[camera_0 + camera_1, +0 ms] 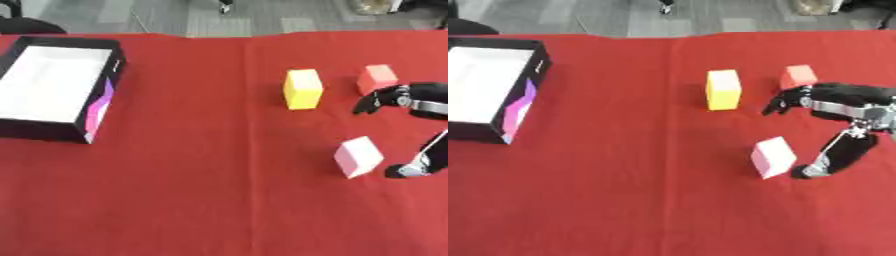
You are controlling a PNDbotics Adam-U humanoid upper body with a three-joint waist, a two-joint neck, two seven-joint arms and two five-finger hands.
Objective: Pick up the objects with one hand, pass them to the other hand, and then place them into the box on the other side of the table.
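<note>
Right now the red tabletop (201,150) holds three blocks and one box. The box (54,85) is black outside and white inside, with a pink and purple patch on its side. It sits over at 9 o'clock, well apart from the blocks, and nothing lies in it.

All three blocks are on the 3 o'clock side. The yellow block (303,89) stands upright, closest to the middle of the tabletop. The red block (377,78) sits near it, out toward 2 o'clock. The pale pink block (773,157) is lower down, toward 4 o'clock, and it leans a little.

The right hand (842,107) comes in from the 3 o'clock edge. It is black with silver parts. Its fingers (785,102) reach out just under the red block. They are near the block, but I cannot tell if they touch it. Its thumb (833,155) points down, and the tip sits just beside the pale pink block. The hand is spread wide and holds nothing. None of the blocks is lifted; all three rest on the red cloth.

The left hand shows in neither view.
</note>
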